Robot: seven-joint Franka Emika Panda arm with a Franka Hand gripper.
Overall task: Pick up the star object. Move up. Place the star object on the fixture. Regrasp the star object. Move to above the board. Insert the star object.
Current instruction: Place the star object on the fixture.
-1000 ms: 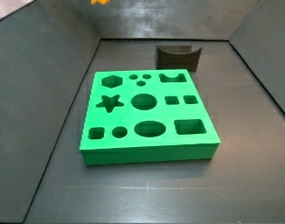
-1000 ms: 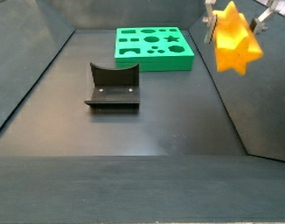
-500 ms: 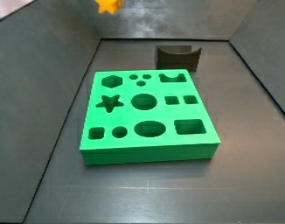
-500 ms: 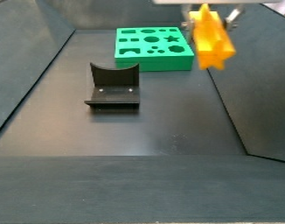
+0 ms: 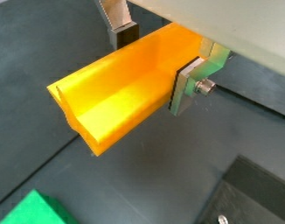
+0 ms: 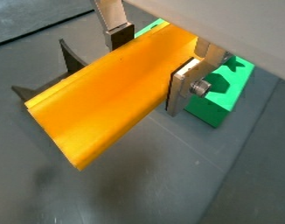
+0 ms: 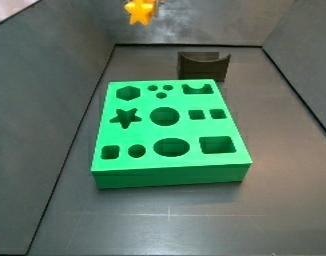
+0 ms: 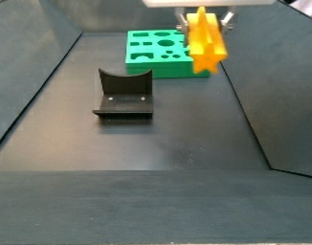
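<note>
The star object (image 5: 121,87) is an orange-yellow ridged bar; my gripper (image 5: 159,51) is shut on its middle, silver fingers (image 5: 190,79) on both sides, as both wrist views show (image 6: 104,96). In a side view it is held level in the air (image 8: 204,40), near the green board's (image 8: 169,51) right edge, with the gripper (image 8: 202,11) at the top edge. In a side view it shows high at the back (image 7: 140,11), beyond the board (image 7: 166,130). The dark fixture (image 8: 122,94) stands on the floor, left of the star object; it also shows behind the board (image 7: 205,65).
Dark sloping walls (image 8: 37,72) enclose the dark floor (image 8: 159,144). The board (image 6: 221,87) and the fixture (image 6: 69,61) show past the bar in a wrist view.
The gripper has carried the star object leftward toward the board in a side view, and rightward and lower into view in the other side view.
</note>
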